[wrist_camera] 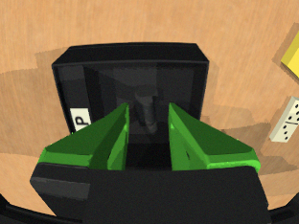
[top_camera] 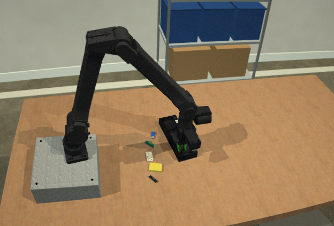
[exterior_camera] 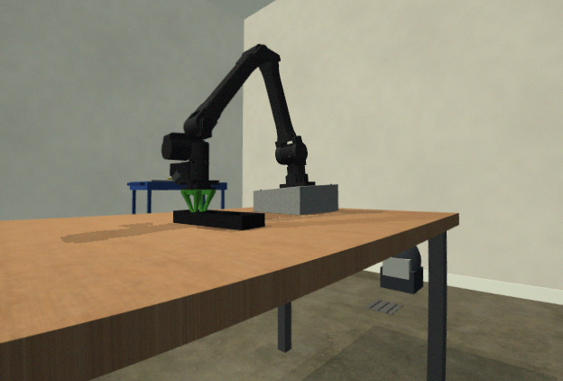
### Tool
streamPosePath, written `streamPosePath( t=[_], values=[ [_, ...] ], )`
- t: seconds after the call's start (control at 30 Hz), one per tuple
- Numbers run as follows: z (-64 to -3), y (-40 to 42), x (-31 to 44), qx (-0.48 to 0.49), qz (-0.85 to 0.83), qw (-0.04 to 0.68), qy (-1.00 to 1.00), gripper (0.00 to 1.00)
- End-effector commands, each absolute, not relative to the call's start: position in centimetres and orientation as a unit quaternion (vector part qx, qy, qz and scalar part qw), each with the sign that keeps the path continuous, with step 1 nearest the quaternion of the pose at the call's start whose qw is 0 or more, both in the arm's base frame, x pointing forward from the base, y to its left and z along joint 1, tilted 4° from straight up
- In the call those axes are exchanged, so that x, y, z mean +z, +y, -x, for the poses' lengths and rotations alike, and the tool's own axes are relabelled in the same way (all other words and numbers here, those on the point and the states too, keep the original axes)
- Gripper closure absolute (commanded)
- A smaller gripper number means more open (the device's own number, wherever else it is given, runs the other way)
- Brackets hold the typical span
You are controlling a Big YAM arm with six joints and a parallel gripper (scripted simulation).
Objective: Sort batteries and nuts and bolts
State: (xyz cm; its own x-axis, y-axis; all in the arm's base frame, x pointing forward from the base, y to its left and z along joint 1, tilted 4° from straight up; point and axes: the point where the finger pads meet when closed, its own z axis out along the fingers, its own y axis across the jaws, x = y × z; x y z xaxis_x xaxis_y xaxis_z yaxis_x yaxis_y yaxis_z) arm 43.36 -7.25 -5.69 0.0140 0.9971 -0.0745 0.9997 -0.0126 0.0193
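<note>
Three black bins stand end to end in the middle of the table. The near one is the bin marked P [top_camera: 187,153], and its white P label [wrist_camera: 80,118] shows in the wrist view. The far bin [top_camera: 168,123] carries a white label that I cannot read. My gripper [top_camera: 182,148] with green fingers hangs just above the P bin [wrist_camera: 130,84], partly open with nothing between the fingers. A small dark grey piece [wrist_camera: 148,111] lies on the bin floor below them. A green battery [top_camera: 150,144] and a black battery [top_camera: 152,178] lie on the table left of the bins.
A blue USB stick [top_camera: 153,134], a white domino [top_camera: 149,156] and a yellow block [top_camera: 155,167] lie left of the bins. The arm's grey base block [top_camera: 64,168] stands at the front left. A shelf with blue and brown boxes stands behind the table.
</note>
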Motion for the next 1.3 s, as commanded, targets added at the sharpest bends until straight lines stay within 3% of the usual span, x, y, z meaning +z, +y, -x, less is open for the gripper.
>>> streamPosePath(
  t=[0.0, 0.83, 0.93, 0.97, 1.27],
  values=[
    [-46.4, -7.9, -2.5, 0.003, -0.709, 0.061, 0.702, 0.71],
    [-46.2, -7.2, 0.5, 0.000, -0.714, 0.057, 0.698, 0.71],
    [-45.2, -7.2, -0.5, -0.006, -0.711, 0.050, 0.702, 0.71],
    [-43.2, -8.0, -0.3, -0.011, -0.693, 0.044, 0.719, 0.77],
    [-37.9, -11.2, 0.2, -0.018, -0.591, 0.046, 0.805, 0.77]
  ],
)
